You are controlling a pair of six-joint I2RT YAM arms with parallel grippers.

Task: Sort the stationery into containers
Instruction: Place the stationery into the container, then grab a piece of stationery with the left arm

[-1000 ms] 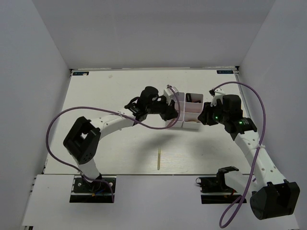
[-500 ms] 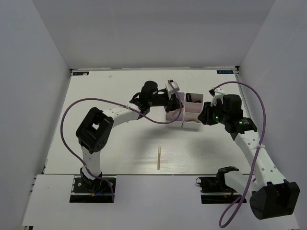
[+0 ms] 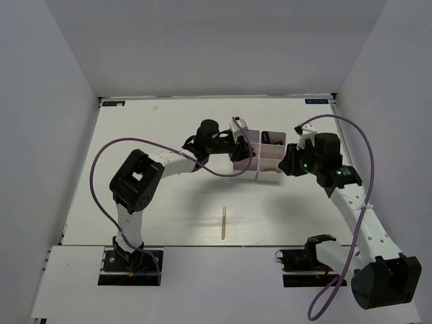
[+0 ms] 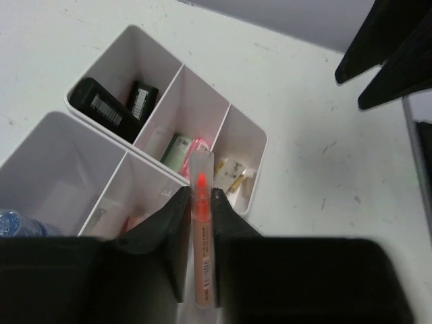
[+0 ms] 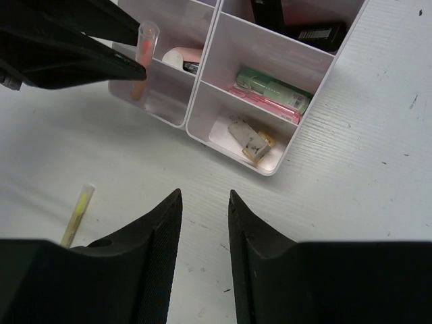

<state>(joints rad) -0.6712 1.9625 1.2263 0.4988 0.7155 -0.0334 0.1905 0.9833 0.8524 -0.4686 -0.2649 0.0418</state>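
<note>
My left gripper (image 4: pixel 200 192) is shut on a pink-orange marker (image 4: pixel 201 229) with a clear cap. It hangs over the left column of the white containers (image 4: pixel 250 138). The right wrist view shows that marker (image 5: pixel 142 54) sticking out of the left fingers (image 5: pixel 81 57) above the containers (image 5: pixel 202 108). The right column holds black items (image 4: pixel 108 111), a green marker (image 5: pixel 273 88) on a pink one, and tan erasers (image 5: pixel 248 142). A yellow stick (image 3: pixel 223 223) lies alone on the table. My right gripper (image 5: pixel 204 196) is open and empty, just beside the containers' near right corner.
A blue-capped tube (image 4: pixel 17 223) shows in a left-column bin. From above, the containers (image 3: pixel 260 158) sit mid-table between the left gripper (image 3: pixel 237 145) and the right gripper (image 3: pixel 287 164). White walls enclose the table on three sides.
The left arm has folded its elbow inward and carried the marker a little toward the far side over the containers. The right arm has not moved.
</note>
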